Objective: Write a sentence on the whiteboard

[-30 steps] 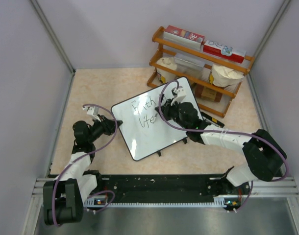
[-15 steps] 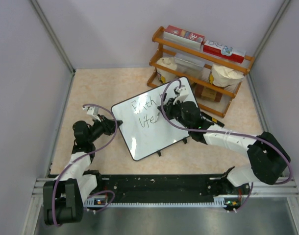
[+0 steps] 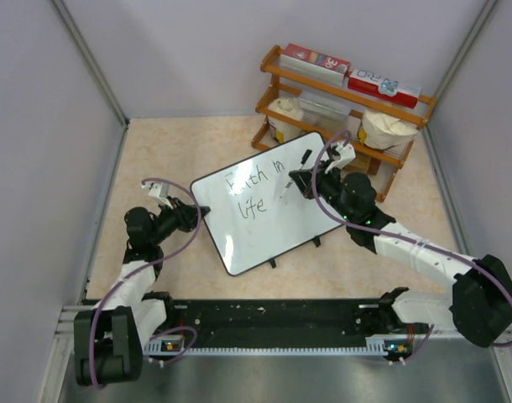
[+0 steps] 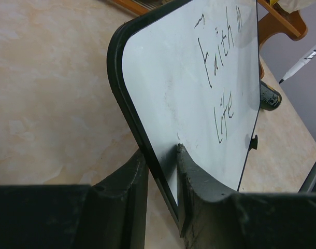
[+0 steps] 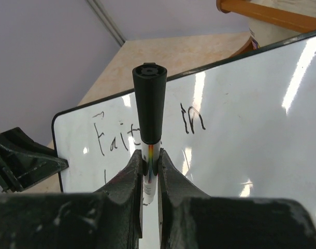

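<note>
The whiteboard [image 3: 269, 231] stands tilted on the tabletop, with the sentence [image 3: 254, 189] reading "Faith in" above "life". My left gripper [image 3: 197, 217] is shut on the board's left rim; in the left wrist view its jaws [image 4: 160, 153] clamp the black edge of the whiteboard [image 4: 199, 119], and the sentence [image 4: 220, 62] shows there too. My right gripper [image 3: 313, 183] is shut on a white marker with a black cap end [image 3: 293, 175], held over the board's upper right. In the right wrist view the marker [image 5: 150, 104] stands between the jaws [image 5: 150, 158], above the whiteboard [image 5: 251, 129].
A wooden shelf [image 3: 344, 109] with boxes and white bowls stands just behind the board's right corner. A small black object [image 4: 269, 96] lies on the table by the board's far edge. Grey walls close in left, back and right. A black rail [image 3: 273, 323] runs along the near edge.
My right gripper has moved right and back with the marker, away from the word "life". The board and my left gripper have not moved.
</note>
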Controlling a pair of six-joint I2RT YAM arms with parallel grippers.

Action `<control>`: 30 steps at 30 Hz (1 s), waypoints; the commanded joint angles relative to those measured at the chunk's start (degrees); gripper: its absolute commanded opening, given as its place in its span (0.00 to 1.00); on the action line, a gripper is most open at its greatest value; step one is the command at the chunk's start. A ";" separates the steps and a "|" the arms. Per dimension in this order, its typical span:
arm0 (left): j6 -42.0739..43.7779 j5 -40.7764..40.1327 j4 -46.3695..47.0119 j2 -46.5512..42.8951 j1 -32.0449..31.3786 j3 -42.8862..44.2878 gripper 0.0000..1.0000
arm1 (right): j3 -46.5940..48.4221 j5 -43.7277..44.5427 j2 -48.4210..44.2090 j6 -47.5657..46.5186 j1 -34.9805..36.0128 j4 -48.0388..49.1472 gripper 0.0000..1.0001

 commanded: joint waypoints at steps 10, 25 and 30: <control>4.40 -1.83 0.06 0.78 -0.05 -0.29 0.00 | -3.69 -3.37 -7.97 -3.07 -3.77 -3.53 0.00; 4.31 -1.65 0.15 1.05 -0.05 -0.29 0.00 | -3.60 -4.69 -7.54 -4.83 -3.95 -2.48 0.00; 4.31 -1.74 0.33 1.23 0.04 -0.29 0.00 | -2.90 -5.39 -4.38 -4.58 -3.95 0.85 0.00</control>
